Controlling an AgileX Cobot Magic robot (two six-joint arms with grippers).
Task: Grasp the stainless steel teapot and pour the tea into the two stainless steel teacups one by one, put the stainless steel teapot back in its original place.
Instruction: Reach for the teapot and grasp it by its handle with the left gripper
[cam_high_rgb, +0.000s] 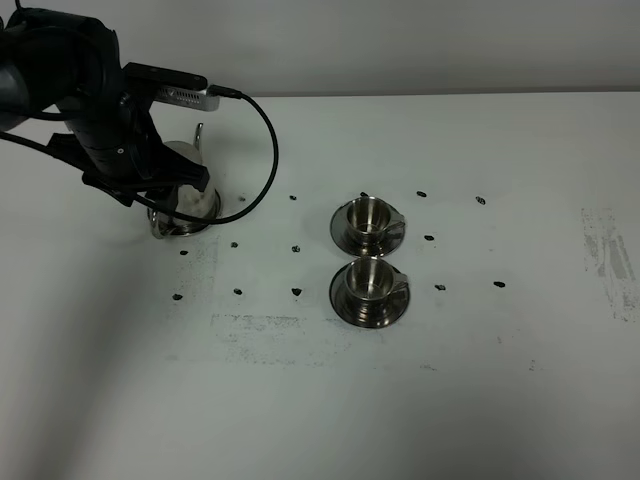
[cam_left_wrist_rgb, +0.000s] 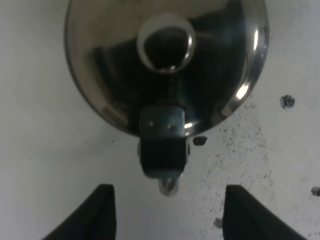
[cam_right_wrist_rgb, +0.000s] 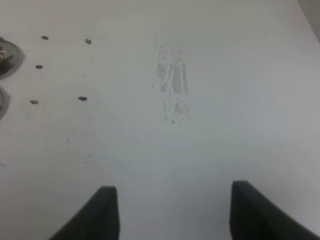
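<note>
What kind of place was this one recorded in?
Likely a robotics lab bench rather than a kitchen: a white table with small black marks, holding a steel teapot and two teacups on saucers.

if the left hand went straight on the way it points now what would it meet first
Most likely the handle of the teapot, which lies centred ahead between the open fingers of the left hand. How far off it is stays unclear from the wrist view.
</note>
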